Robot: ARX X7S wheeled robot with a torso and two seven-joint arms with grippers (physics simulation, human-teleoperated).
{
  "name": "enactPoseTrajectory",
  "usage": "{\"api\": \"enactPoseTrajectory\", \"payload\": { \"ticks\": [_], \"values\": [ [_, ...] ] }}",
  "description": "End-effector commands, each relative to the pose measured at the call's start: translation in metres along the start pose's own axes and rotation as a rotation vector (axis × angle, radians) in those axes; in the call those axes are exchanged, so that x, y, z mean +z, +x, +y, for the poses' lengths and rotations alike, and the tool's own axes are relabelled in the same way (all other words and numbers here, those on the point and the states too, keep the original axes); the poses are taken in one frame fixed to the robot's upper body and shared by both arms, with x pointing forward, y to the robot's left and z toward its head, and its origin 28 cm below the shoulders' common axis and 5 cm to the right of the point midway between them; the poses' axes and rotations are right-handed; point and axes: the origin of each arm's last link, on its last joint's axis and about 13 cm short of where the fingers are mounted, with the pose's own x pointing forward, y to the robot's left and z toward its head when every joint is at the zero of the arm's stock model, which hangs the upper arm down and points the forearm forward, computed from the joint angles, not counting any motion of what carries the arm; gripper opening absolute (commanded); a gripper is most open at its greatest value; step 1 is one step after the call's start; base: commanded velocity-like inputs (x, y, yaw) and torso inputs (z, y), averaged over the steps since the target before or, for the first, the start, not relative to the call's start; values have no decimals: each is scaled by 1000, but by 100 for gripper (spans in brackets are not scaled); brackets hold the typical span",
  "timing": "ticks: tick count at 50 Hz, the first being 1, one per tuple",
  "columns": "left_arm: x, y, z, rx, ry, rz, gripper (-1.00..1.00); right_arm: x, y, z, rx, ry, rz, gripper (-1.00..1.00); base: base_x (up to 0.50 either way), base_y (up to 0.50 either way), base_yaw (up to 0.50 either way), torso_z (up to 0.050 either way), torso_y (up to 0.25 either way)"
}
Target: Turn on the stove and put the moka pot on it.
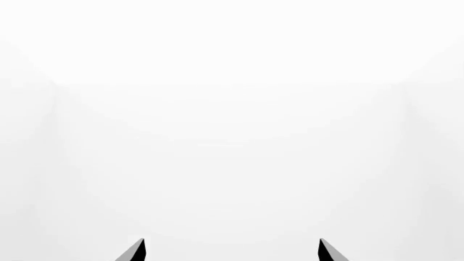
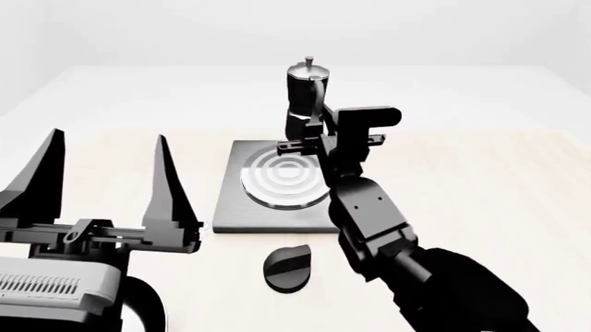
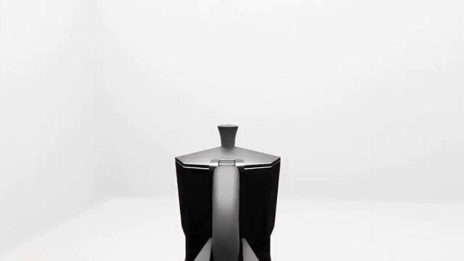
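Through my left wrist camera I see only my left gripper (image 1: pixel 230 251), fingertips spread, nothing between them. From my head, my right gripper (image 2: pixel 303 142) reaches past the stove (image 2: pixel 242 207) and knob (image 2: pixel 287 268) to the moka pot (image 2: pixel 306 97) standing just beyond the plate; whether it has clenched, I cannot tell. My right wrist camera faces the pot's handle (image 3: pixel 225 212) dead ahead: rigid, probably top-heavy and slick, best gripped there.

The head view looks forward and down over the table (image 2: pixel 480 180). The right wrist view faces the moka pot (image 3: pixel 227 201) close, level, handle-side; both share it. The left wrist view shows blank white.
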Motion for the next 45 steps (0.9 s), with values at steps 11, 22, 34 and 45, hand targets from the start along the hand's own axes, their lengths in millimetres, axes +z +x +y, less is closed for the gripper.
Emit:
{"api": "enactPoseTrajectory", "payload": {
  "ticks": [11,22,34,45],
  "values": [
    [0,-6,2,16,0,3,100,1,-6,17,80,-33,-119,-100,0,0,0,0,2],
    [-3,-8,1,7,6,23,100,2,-5,15,42,-49,-122,-100,0,0,0,1,1],
    [-3,-8,1,-2,12,25,100,-2,-8,16,42,-49,-123,-100,0,0,0,0,-25],
    [-2,-7,1,-2,13,24,100,3,-4,16,47,-44,-129,-100,0,0,0,0,-78]
  ]
}}
